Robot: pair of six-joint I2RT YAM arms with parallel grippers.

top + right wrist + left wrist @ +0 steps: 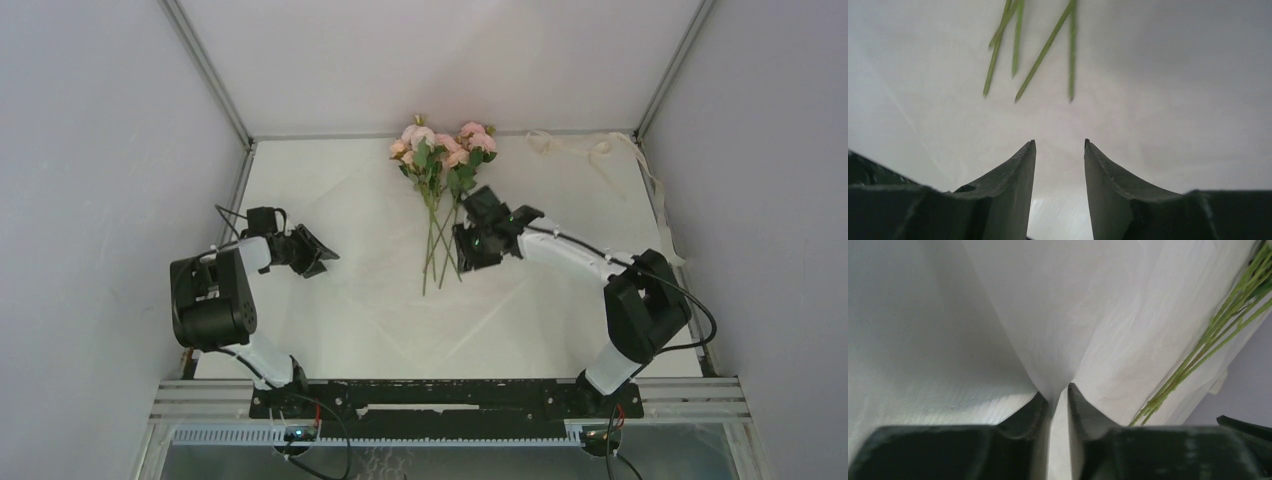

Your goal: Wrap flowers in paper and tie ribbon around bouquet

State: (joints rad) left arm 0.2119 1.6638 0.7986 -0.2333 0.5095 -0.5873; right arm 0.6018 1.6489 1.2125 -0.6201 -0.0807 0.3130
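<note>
The flowers (440, 150), pink blooms with long green stems (436, 245), lie on the big white paper (370, 300) spread over the table. In the left wrist view a corner of the paper (1073, 305) runs down into the narrow gap of my left gripper (1059, 390), whose jaws stand slightly apart; the stems (1208, 340) show at the right. My left gripper (318, 252) sits at the sheet's left corner. My right gripper (468, 245) hovers open beside the stem ends (1043, 50), nothing between its fingers (1018, 170). The ribbon (575, 148) lies at the back right.
Grey enclosure walls with metal posts (215, 80) close in the table on the left, back and right. The arm bases stand on the black rail (440, 398) at the near edge.
</note>
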